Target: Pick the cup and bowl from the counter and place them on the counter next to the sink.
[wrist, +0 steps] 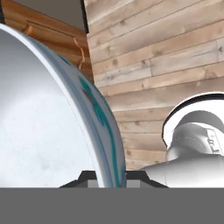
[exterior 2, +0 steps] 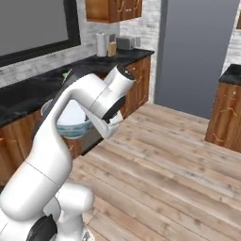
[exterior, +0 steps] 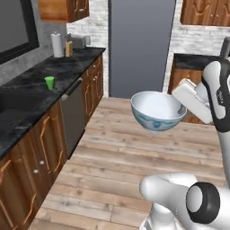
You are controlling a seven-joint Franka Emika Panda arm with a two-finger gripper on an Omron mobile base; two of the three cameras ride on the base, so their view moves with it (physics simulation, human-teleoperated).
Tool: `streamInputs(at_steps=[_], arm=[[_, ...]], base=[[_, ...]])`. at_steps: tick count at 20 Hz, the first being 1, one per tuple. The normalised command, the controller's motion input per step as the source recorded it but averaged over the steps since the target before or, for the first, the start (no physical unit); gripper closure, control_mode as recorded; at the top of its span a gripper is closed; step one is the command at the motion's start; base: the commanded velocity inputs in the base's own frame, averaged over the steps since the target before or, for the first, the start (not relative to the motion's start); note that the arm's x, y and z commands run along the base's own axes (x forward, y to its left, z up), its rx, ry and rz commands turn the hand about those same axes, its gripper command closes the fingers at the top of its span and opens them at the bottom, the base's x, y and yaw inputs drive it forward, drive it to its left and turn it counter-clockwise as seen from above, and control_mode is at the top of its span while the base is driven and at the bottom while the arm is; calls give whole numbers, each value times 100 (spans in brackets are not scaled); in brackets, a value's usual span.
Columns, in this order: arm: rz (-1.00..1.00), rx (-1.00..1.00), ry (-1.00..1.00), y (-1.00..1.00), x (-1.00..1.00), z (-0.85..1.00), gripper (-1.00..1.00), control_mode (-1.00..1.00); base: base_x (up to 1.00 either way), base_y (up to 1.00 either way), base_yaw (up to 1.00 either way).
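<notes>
The black marble counter (exterior: 31,96) carries 1 green cup (exterior: 50,82). A paper towel roll (exterior: 57,44) stands at its far end.

Pale wooden plank floor (exterior: 121,148) runs to a tall flat grey panel (exterior: 140,45) in a whitish brick wall (exterior: 197,38), with brown wooden wall cabinets (exterior: 63,10) above and a dark-framed window (exterior: 15,27) at left.

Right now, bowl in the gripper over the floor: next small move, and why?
Probably swing the bowl left toward the counter, keeping it level. The gripper is shut on its rim, and it hangs above the wooden floor, away from the worktop where the green cup already stands.
</notes>
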Motion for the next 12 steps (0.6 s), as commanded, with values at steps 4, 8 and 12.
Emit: streamInputs(at_steps=[4, 8, 12], arm=[[0, 0, 0, 0, 0, 0, 100, 100], [0, 0, 0, 0, 0, 0, 100, 100], [0, 0, 0, 0, 0, 0, 100, 100]], base=[[0, -1, 73], [0, 0, 83], [3, 2, 83]])
